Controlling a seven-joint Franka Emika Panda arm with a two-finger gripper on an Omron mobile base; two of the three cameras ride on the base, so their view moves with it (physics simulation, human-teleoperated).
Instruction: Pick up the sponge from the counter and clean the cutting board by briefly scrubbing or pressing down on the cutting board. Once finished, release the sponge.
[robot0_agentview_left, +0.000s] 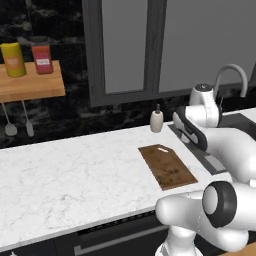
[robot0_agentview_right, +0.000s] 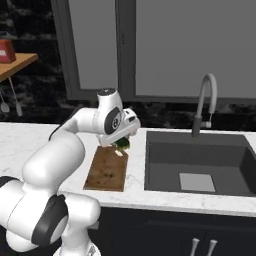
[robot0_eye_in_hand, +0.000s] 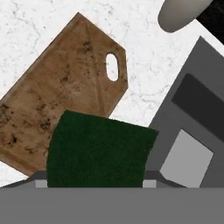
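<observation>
From the left base view: cutting board (robot0_agentview_left: 166, 165) flat on the counter (robot0_agentview_left: 75, 180), near its front edge and close to the sink end, handle hole toward the back wall; soap bottle (robot0_agentview_left: 157, 121) upright at the back edge beyond the board; wall shelf (robot0_agentview_left: 30, 82) up at the left with a yellow can (robot0_agentview_left: 13, 59) and a red can (robot0_agentview_left: 42, 59) on it, two utensils (robot0_agentview_left: 10, 122) hanging beneath; faucet (robot0_agentview_left: 231, 75) arching behind the arm's white links, which cover the hand. From the right base view: gripper (robot0_agentview_right: 121, 143) held just above the board's far end, beside the left rim of the sink (robot0_agentview_right: 197, 165); sponge (robot0_agentview_right: 122, 142) a small dark green and yellow-green block at the fingertips, raised off the wood; board lying between the arm's base and the sink, one long side running along the sink's left rim. From the hand view: dark green top of the sponge (robot0_eye_in_hand: 98, 151) wide across the lower middle, clamped between the two fingers, fingers narrowed onto its sides; beneath it, the stained board (robot0_eye_in_hand: 65, 96) slanting toward the upper right with its oval handle hole clear of the sponge; sink basin to the right past the board's corner; rounded pale bottle at the upper right on the marble.
</observation>
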